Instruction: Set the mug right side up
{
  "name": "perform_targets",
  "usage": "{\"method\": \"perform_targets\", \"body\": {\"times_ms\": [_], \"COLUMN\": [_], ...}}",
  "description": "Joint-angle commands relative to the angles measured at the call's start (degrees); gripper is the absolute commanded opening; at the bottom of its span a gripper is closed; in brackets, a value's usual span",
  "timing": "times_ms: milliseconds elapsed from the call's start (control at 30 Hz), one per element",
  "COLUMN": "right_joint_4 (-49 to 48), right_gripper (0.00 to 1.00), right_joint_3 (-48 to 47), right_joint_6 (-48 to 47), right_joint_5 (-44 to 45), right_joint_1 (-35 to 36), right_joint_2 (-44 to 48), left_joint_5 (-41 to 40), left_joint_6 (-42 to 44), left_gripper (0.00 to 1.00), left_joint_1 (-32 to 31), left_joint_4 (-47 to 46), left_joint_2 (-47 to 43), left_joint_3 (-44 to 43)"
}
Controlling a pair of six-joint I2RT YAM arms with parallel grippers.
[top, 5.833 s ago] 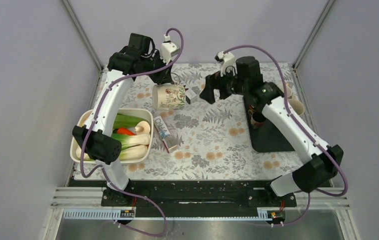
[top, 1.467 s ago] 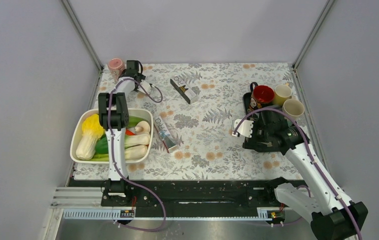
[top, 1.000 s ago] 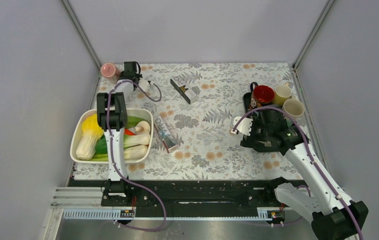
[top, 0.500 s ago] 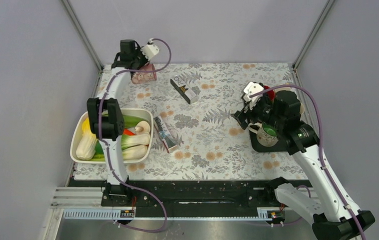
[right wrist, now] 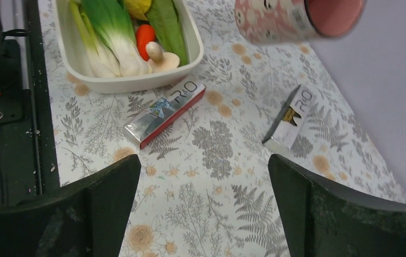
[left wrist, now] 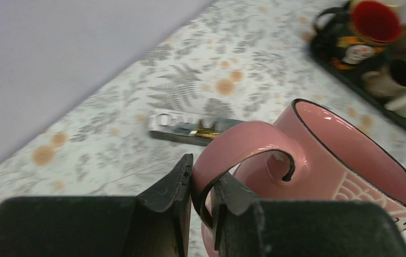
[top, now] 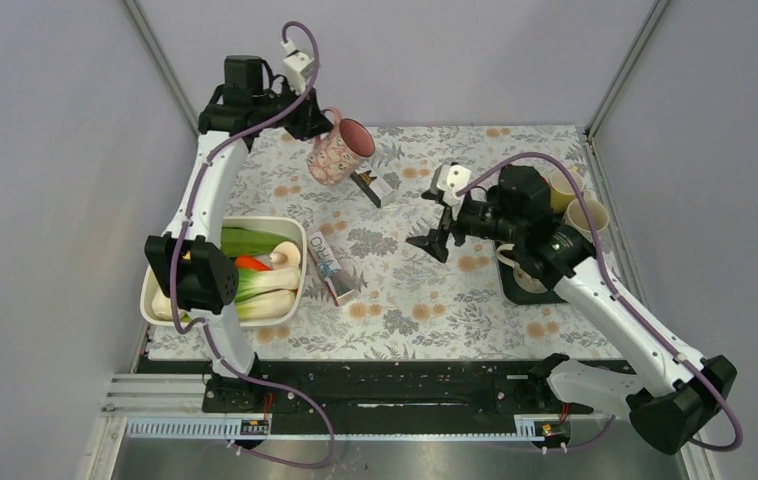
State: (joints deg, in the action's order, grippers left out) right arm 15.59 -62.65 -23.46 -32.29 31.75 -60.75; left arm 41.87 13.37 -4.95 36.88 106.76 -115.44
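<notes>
Shows one pink mug (top: 340, 152) held aloft, tilted, handle pinched by left gripper (left wrist: 200, 176); right gripper (top: 427, 220) spread wide, empty. Below, two cartons: dark box (top: 372, 182), silver box (top: 332, 266); one vegetable tub (top: 301, 275).

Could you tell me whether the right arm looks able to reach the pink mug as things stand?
Probably yes: the right gripper is open and angled toward the pink mug, which the left gripper holds by its handle in the air, with nothing between them.

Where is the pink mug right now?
In the top view the pink mug hangs in the air just left of centre, held by its handle in the left gripper, beside the small box.
</notes>
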Motion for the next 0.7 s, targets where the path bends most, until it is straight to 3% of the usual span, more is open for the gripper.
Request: {"method": "perform_targets", "body": {"times_ms": [0,233,433,567,667], "right_joint_4": [-1.71,5.15,13.05,13.55,14.16], "right_gripper": [0.99,0.99,0.99,0.99,0.91], "right_joint_3": [-9.23,-18.03,-21.38,-23.16,-27.37], "right_joint_6": [-8.46,-14.75,-17.26,-16.38,-13.83], "right_joint_5": [-2.69,-1.07,-5.92,-4.24,-4.45], "right_joint_1": [4.34,4.69,4.70,5.41,6.47], "right_joint_2": [-4.06,-11.48,-16.35,-19.40,-23.13], "left_joint_5": [10.98,11.20,13.40,14.00,15.08], "left_joint_6": [-2.00,5.43,5.19,5.53,4.88], "left_gripper": [0.00,0.00,0.00,0.00,0.00], "left_joint_1": [-4.94,-10.56,-12.27,-13.42,-13.55], "left_joint_4": [4.23,12.70,13.98,14.86,14.95], "left_joint_2": [-5.65,-7.15,-6.51,-6.12,-5.57], "left_joint_3": [-2.49,-3.91,-5.24,-5.83,-6.12]}}
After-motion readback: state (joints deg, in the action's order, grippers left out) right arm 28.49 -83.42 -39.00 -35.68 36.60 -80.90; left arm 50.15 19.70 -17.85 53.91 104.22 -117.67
